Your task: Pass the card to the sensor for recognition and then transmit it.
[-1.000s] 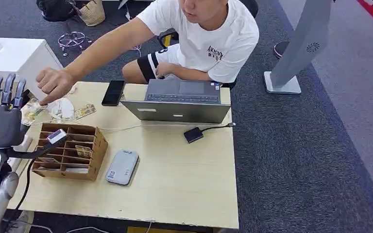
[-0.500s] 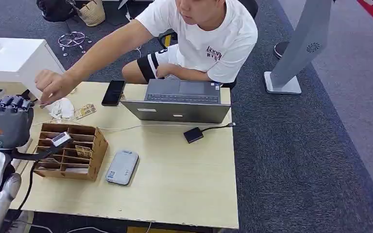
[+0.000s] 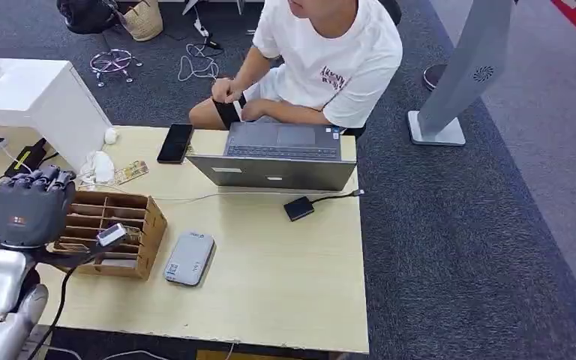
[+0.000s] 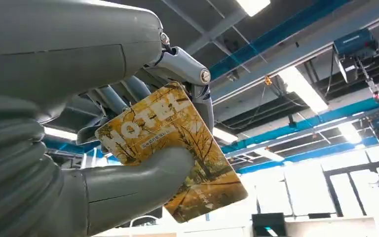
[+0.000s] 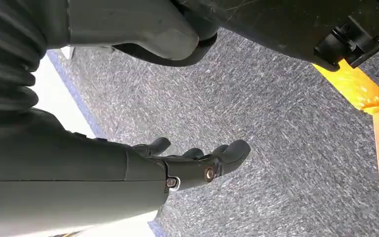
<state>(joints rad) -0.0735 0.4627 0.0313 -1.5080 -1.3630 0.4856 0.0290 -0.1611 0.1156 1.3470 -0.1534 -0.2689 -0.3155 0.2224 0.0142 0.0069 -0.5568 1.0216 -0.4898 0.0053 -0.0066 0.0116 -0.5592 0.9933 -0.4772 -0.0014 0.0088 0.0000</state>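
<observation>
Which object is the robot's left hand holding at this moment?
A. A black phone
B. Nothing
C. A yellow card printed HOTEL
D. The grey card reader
C: in the left wrist view the left hand pinches the yellow HOTEL card between its thumb and fingers.

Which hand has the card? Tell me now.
The left hand: it pinches the yellow hotel card between thumb and fingers. The right hand holds nothing and hangs over the grey carpet.
</observation>
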